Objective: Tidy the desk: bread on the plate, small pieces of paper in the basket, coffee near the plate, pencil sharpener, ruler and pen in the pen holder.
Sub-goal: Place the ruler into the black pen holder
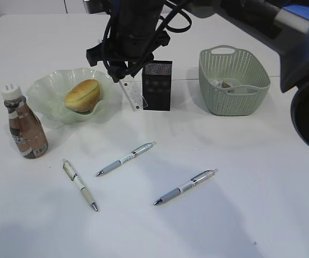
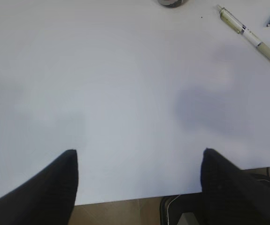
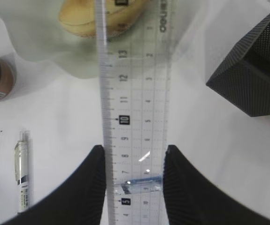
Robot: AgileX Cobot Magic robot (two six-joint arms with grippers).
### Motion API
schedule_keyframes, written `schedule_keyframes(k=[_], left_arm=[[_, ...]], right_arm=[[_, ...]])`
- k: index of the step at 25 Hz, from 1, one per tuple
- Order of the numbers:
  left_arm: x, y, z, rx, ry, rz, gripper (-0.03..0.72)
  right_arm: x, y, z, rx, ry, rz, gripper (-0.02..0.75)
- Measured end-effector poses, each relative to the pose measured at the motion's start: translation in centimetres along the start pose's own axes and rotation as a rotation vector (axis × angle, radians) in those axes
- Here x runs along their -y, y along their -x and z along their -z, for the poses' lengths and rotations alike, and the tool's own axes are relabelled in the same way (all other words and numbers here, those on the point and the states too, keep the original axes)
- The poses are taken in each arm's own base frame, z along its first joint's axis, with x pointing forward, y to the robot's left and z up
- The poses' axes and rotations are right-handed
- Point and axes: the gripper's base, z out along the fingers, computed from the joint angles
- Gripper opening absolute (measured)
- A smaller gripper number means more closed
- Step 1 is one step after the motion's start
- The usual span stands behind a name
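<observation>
A: What is held by the right gripper (image 3: 134, 180)?

B: The clear ruler (image 3: 135, 108) is clamped between its two black fingers (image 3: 85, 187), which are closed on its long edges. In the exterior view the ruler hangs tilted above the bench (image 1: 224, 177), between the plate (image 1: 47, 88) and the pen holder (image 1: 157, 86), just beside the holder's left face.

A: And the left gripper (image 2: 139, 161)?

B: Its fingers are spread wide apart with nothing between them, above a bare stretch of bench near the front edge. A cream pen (image 2: 250, 36) is seen at the top right of that view.

A: How are the other things placed?

B: The bread (image 1: 82, 95) is lying in the ruffled pale green plate. The coffee (image 1: 25, 126) is standing upright just left of the plate. The basket (image 1: 234, 80) is set to the right of the pen holder, with small scraps seen inside. Three pens are lying loose on the bench in front: the cream one on the left, a grey-blue pen (image 1: 126, 158) in the middle and another grey-blue pen (image 1: 185, 187) further right.
</observation>
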Motion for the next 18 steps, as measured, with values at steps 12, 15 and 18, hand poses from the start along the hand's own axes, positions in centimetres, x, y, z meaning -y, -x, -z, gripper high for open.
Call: schedule_keyframes(k=[12,15,18], left_arm=[[0.0,0.2,0.0,0.021,-0.004,-0.001,0.575],[0.1,0.4,0.0,0.041,-0.009,-0.001,0.575],[0.1,0.5,0.0,0.058,-0.014,-0.001,0.575]], right_arm=[[2.9,0.6,2.6,0.058,-0.095,-0.012,0.300],[4.4,1.1,3.0,0.112,-0.111,-0.029,0.300],[5.1,1.5,3.3,0.151,-0.121,-0.027,0.300]])
